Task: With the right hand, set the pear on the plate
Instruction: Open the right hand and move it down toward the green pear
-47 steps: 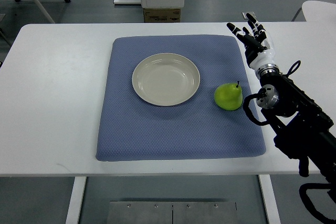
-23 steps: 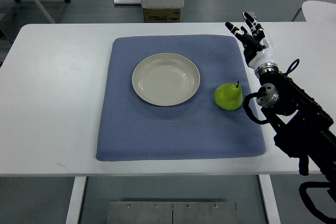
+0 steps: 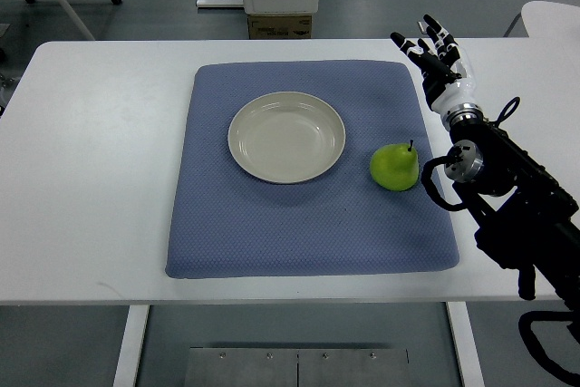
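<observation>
While one white table [image 3: 91,178] fills most of the top view, a single blue-grey mat [image 3: 308,233] lies square across its middle, carrying one plate and one pear. At the picture's right edge, one black robot arm [image 3: 517,206] reaches in over the table's right side, past the mat's right border. One cream plate [image 3: 286,137], round and shallow, sits on the mat slightly left of the mat's centre and toward its far half, with nothing in it. The right hand [image 3: 437,61], white at the wrist with dark fingers, is held above the bare table just beyond the mat's far right corner; its fingers [image 3: 426,43] are spread and extended toward the far edge of the table, and it holds nothing. One green pear [image 3: 394,167] rests on the mat to the right of the plate, near it but not touching, and close to the mat's right edge beside the arm's forearm joint. It appears to stand roughly upright, its long axis toward the camera, with the short dark stem [image 3: 410,144] pointing up and slightly to the far right.
</observation>
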Robot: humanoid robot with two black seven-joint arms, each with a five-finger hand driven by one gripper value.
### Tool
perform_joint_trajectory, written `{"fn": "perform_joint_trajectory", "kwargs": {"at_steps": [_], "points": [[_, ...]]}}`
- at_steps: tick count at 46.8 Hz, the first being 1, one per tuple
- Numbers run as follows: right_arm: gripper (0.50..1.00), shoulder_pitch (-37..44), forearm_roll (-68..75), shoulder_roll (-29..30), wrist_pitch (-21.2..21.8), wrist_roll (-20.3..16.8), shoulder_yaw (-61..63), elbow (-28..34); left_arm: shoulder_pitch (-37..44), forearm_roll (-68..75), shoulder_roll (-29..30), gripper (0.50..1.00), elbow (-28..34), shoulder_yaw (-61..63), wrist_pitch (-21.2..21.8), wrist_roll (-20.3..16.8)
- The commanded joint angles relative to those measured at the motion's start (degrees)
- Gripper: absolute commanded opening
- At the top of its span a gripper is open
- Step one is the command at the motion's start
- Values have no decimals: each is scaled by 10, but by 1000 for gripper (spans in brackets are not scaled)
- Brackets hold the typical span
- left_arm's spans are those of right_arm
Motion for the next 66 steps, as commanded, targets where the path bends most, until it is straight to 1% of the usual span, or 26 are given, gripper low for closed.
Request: {"fn": "perform_joint_trajectory", "kwargs": {"at_steps": [1, 12, 15, 18, 25, 29, 37, 41, 49, 57, 66], "points": [[1000, -1, 0, -9, 0, 0, -8, 0, 0, 0, 0, 1000, 0, 0, 0, 0], [1000, -2, 0, -41, 1, 2, -19, 1, 0, 0, 0, 1000, 0, -1, 0, 0], [1000, -3, 2, -52, 11, 2, -18, 2, 0, 0, 0, 1000, 0, -1, 0, 0], [1000, -6, 14, -68, 38, 2, -19, 5, 0, 0, 0, 1000, 0, 0, 1, 0], [1000, -16, 59, -126, 137, 2, -56, 8, 0, 0, 0, 1000, 0, -1, 0, 0], [1000, -23, 77, -151, 156, 5, -75, 16, 1, 0, 0, 1000, 0, 0, 1, 0], [998, -53, 81, -181, 158, 25, -87, 49, 0, 0, 0, 1000, 0, -1, 0, 0], [995, -64, 81, -197, 157, 42, -114, 64, 0, 0, 0, 1000, 0, 0, 0, 0], [989, -72, 81, -220, 155, 112, -187, 85, 0, 0, 0, 1000, 0, -1, 0, 0], [989, -76, 81, -247, 156, 174, -236, 126, 0, 0, 0, 1000, 0, 0, 0, 0], [989, -79, 78, -270, 156, 175, -273, 160, 0, 0, 0, 1000, 0, 0, 0, 0]]}}
